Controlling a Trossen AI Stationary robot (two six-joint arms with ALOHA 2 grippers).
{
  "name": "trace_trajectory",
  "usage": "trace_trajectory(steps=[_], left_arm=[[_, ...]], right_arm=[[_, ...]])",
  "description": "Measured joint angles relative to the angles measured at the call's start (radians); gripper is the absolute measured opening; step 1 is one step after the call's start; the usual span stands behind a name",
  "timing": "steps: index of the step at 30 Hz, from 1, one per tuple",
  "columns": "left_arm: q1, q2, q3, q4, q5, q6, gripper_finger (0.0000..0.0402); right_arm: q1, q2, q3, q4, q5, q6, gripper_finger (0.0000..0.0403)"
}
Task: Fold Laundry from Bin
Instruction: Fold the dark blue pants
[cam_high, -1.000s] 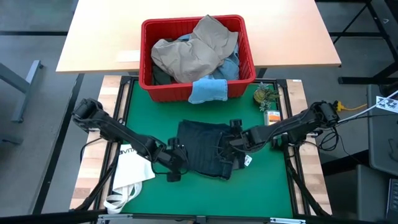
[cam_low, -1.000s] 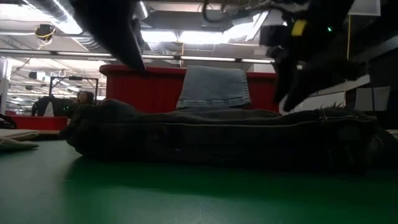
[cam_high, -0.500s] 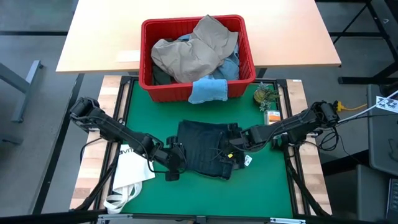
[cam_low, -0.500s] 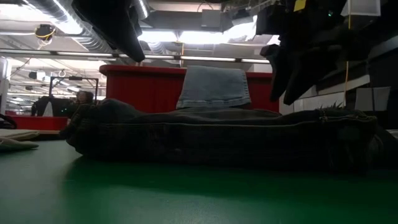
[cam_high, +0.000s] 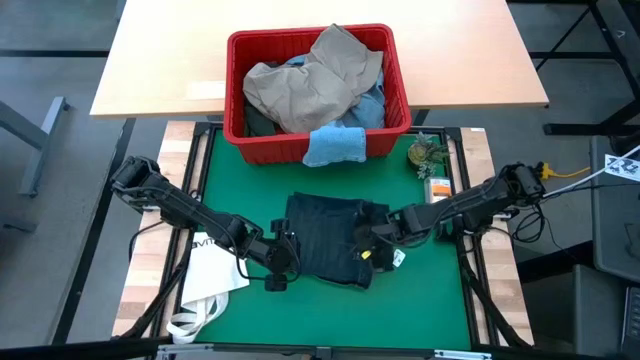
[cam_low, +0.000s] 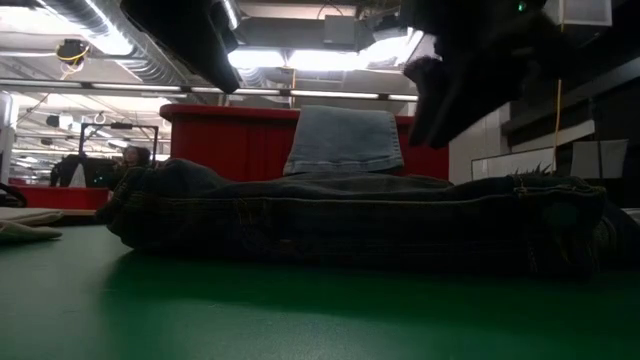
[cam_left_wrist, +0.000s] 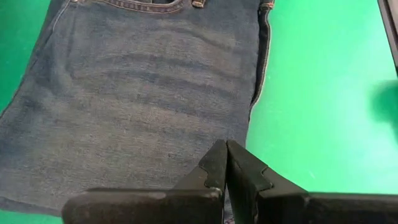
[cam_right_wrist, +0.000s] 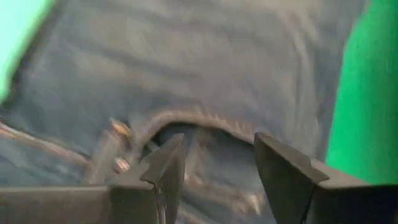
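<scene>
Dark navy jeans (cam_high: 325, 245), folded into a flat block, lie in the middle of the green mat; the low view shows them as a low dark stack (cam_low: 350, 215). My left gripper (cam_high: 283, 262) hangs shut above the jeans' left edge, clear of the cloth (cam_left_wrist: 226, 165). My right gripper (cam_high: 365, 247) hangs open above the jeans' right part, over the waistband seams (cam_right_wrist: 214, 168), and nothing is between its fingers. The red bin (cam_high: 310, 35) stands beyond the mat's far edge, holding khaki trousers (cam_high: 310, 85) and other laundry. Light blue jeans (cam_high: 335, 147) hang over its near rim.
A white tote bag (cam_high: 210, 275) lies at the mat's near left, beside my left arm. A small green object (cam_high: 425, 153) and an orange card (cam_high: 438, 186) sit at the far right of the mat. Bare green mat (cam_high: 330, 315) runs along the near side.
My right gripper has moved a little toward the table's left over the jeans and has tipped, its fingers still open. The jeans have stayed where they were.
</scene>
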Motion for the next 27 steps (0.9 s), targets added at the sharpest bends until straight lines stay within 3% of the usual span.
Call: trace_trajectory(steps=[13, 21, 27], left_arm=[[-0.007, 0.000, 0.002, 0.035, 0.001, 0.000, 0.0002], [0.007, 0.002, 0.002, 0.089, -0.021, 0.018, 0.0002], [0.041, 0.030, 0.003, 0.327, -0.019, 0.137, 0.0002]], right_arm=[[0.109, 0.126, -0.004, 0.259, 0.119, -0.008, 0.0191], [0.122, 0.129, -0.002, 0.244, 0.082, 0.018, 0.0191], [0.171, 0.048, 0.055, 0.151, 0.096, 0.019, 0.0191]])
